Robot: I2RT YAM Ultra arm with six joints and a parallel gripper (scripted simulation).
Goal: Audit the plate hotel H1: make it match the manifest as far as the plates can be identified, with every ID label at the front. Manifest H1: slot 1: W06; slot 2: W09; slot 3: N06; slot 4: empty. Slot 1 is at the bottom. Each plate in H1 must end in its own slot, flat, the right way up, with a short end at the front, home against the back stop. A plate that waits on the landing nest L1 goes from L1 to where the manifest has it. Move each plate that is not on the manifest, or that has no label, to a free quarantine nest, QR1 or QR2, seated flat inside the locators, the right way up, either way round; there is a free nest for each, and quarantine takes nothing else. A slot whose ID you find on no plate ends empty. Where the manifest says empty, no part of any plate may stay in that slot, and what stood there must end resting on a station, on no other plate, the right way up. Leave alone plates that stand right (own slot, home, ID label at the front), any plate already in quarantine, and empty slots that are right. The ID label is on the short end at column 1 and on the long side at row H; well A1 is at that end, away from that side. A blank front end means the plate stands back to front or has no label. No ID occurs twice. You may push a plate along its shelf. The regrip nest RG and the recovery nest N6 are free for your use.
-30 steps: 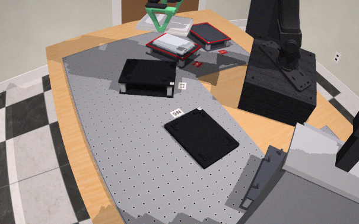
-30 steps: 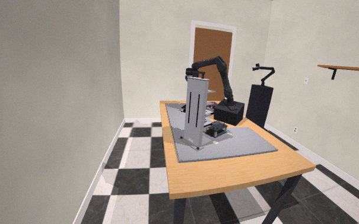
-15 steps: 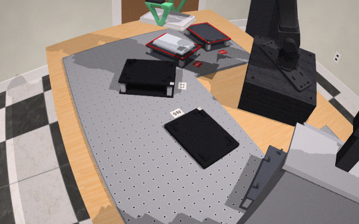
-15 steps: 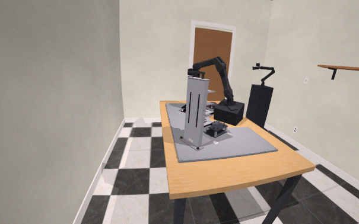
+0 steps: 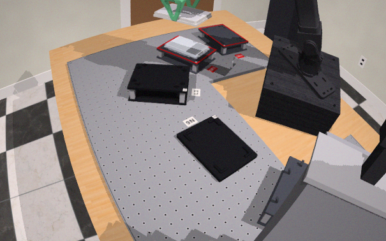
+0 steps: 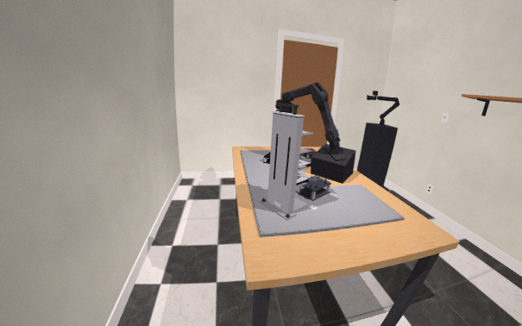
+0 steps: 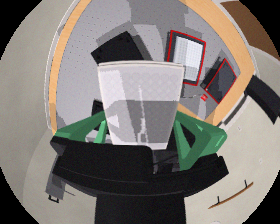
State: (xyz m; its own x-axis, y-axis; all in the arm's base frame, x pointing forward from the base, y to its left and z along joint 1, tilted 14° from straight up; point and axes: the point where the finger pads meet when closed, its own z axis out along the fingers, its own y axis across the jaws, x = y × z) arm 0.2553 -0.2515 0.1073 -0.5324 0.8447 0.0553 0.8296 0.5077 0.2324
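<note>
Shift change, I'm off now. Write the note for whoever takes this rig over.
Hand: closed on a pale plate, carried in the air beyond the two red-rimmed nests.
Things: a second pale plate lies in the nearer red-rimmed nest; the farther red-rimmed nest is free. The raised black nest and the flat N6 nest hold nothing.
Done: one plate in quarantine.
Left: set down the carried plate; its label is unreadable here. Tower shelves cannot be checked from these views.

Black arm (image 6: 322, 108); green hand (image 7: 153, 139)
</note>
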